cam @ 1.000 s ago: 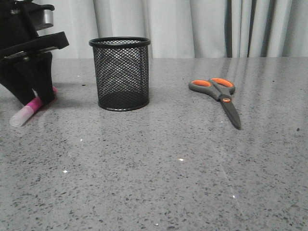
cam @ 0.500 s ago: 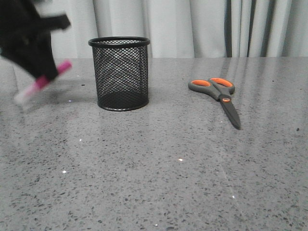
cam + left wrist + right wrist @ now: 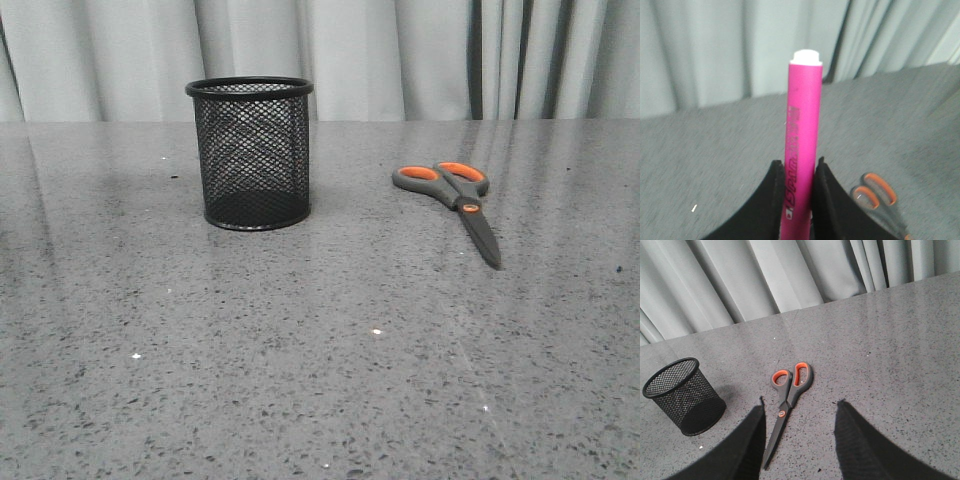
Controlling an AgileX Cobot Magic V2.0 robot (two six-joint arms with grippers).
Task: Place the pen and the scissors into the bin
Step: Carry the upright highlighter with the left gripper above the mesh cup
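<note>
The black mesh bin (image 3: 250,152) stands upright on the table, left of centre; it also shows in the right wrist view (image 3: 684,396). The scissors (image 3: 460,200) lie flat and closed to its right, blades toward the front; they also show in the right wrist view (image 3: 788,400). My left gripper (image 3: 799,167) is shut on the magenta pen (image 3: 801,145), raised off the table and out of the front view. My right gripper (image 3: 799,407) is open and empty, above and in front of the scissors, also out of the front view.
A grey speckled table (image 3: 320,350) carries everything. Pale curtains (image 3: 400,55) hang behind its far edge. The scissors' handles show beside my left fingers (image 3: 875,192).
My left gripper lifted the pen off the table at the left and rose up out of the front view. The bin and scissors stayed put.
</note>
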